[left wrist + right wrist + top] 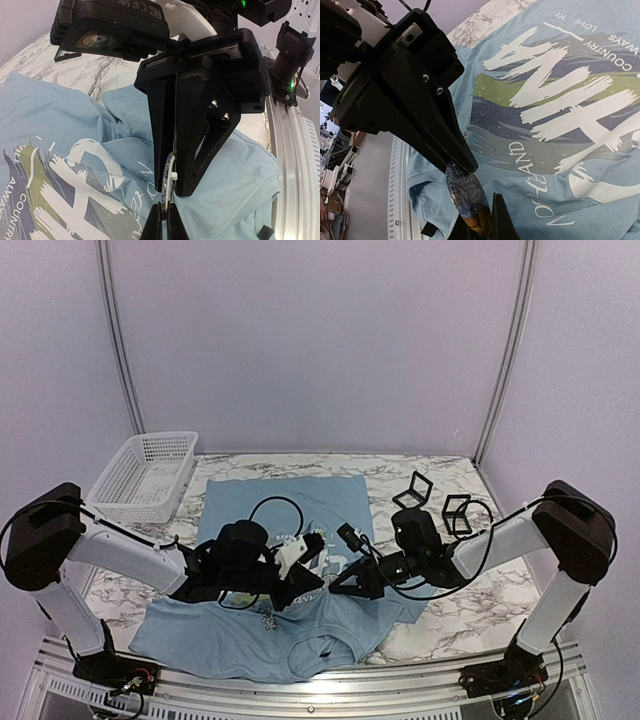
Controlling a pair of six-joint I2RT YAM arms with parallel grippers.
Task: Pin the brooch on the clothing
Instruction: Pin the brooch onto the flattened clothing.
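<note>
Pinching the brooch (467,197) over the T-shirt (620,220), both jaws.

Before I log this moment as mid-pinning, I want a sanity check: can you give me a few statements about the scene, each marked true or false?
1. The brooch is held above the shirt, with the left gripper and the right gripper meeting at it. True.
2. The white mesh basket sits on top of the shirt. False: it stands on the marble table, off the shirt's far left corner.
3. Two small black cases lie to the right of the shirt. True.
4. The right gripper is wide open. False: its fingers are closed on the brooch.
5. The shirt lies print side down. False: the white lettering faces up.
</note>
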